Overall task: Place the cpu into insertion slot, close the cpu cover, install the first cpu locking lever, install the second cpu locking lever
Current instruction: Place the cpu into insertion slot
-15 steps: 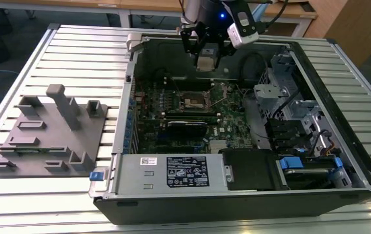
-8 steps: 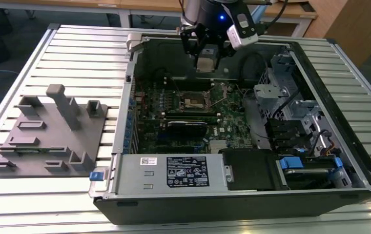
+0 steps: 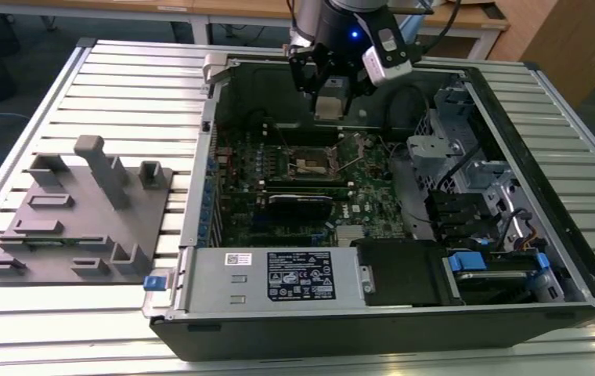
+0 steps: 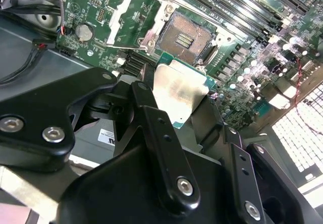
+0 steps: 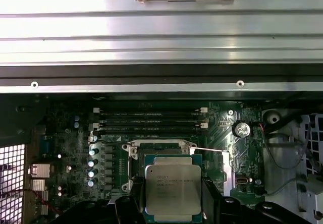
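Black gripper [image 3: 331, 99] clasps one cpu [image 4: 177, 94] near one insertion slot [image 4: 185, 37].

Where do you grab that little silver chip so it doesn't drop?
Pinch the cpu by two opposite edges, coming from above, as the hand does now. It is flat and thin, so only the edges offer a hold.

1. The computer case [image 3: 381, 333] sits on the tabletop [image 3: 131, 78], with a moulded block [image 3: 78, 227] on the exterior view's left.
2. The circuit board [image 3: 245, 211] lies inside the case, and the socket [image 3: 310, 164] is in its middle.
3. The pincer [image 3: 331, 102] holds the chip [image 3: 331, 108] above the board, near the socket.
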`<state>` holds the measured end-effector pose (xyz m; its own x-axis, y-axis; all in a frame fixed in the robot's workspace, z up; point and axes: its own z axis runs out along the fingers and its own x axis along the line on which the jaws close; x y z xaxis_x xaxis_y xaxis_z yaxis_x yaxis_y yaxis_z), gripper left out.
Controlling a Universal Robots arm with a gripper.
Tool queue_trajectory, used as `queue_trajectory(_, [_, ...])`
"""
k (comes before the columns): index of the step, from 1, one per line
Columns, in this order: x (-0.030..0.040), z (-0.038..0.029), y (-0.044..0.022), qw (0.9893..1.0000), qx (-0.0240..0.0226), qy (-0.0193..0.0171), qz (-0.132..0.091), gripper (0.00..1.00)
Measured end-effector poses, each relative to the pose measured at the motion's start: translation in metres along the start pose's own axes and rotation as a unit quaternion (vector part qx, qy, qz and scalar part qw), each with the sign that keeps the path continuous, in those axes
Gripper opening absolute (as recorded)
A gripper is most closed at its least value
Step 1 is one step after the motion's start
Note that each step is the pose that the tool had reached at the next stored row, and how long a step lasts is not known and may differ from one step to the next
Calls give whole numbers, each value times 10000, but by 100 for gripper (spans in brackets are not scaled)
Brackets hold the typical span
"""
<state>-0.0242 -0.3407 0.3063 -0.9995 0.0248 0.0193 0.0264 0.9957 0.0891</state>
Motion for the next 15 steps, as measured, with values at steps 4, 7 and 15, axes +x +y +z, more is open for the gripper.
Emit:
queue_trajectory(4, [-1, 35, -3, 10000, 2, 0, 0, 54])
queue_trajectory(7, [-1, 49, -4, 10000, 3, 0, 0, 54])
queue_trajectory(15, [-1, 60, -5, 10000, 3, 0, 0, 54])
